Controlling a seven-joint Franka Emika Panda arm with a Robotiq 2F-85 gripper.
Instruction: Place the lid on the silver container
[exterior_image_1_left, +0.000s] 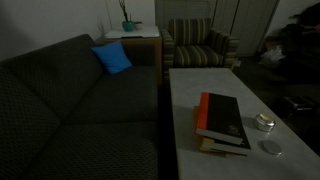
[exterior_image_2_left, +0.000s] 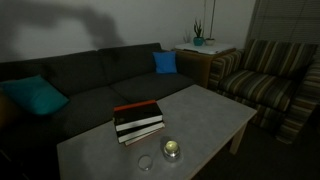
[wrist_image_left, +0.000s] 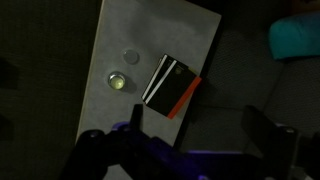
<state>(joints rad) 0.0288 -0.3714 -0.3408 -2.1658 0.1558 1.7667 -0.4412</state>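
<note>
The silver container (exterior_image_1_left: 265, 123) is a small shiny tin standing on the pale coffee table (exterior_image_1_left: 190, 90), next to the books. It also shows in an exterior view (exterior_image_2_left: 172, 150) and in the wrist view (wrist_image_left: 118, 81). The lid (exterior_image_1_left: 271, 148) is a flat grey disc lying on the table a short way from the tin; it shows in the other views too (exterior_image_2_left: 146, 163) (wrist_image_left: 131, 56). My gripper (wrist_image_left: 198, 130) is open and empty. It hangs high above the scene, well away from both, near the table's edge. I do not see it in the exterior views.
A stack of books (exterior_image_1_left: 222, 122) with a black and red cover lies beside the tin. A dark sofa (exterior_image_1_left: 80, 100) with a blue cushion (exterior_image_1_left: 112, 58) runs along the table. A striped armchair (exterior_image_1_left: 200, 45) and a side table with a plant (exterior_image_1_left: 130, 30) stand beyond.
</note>
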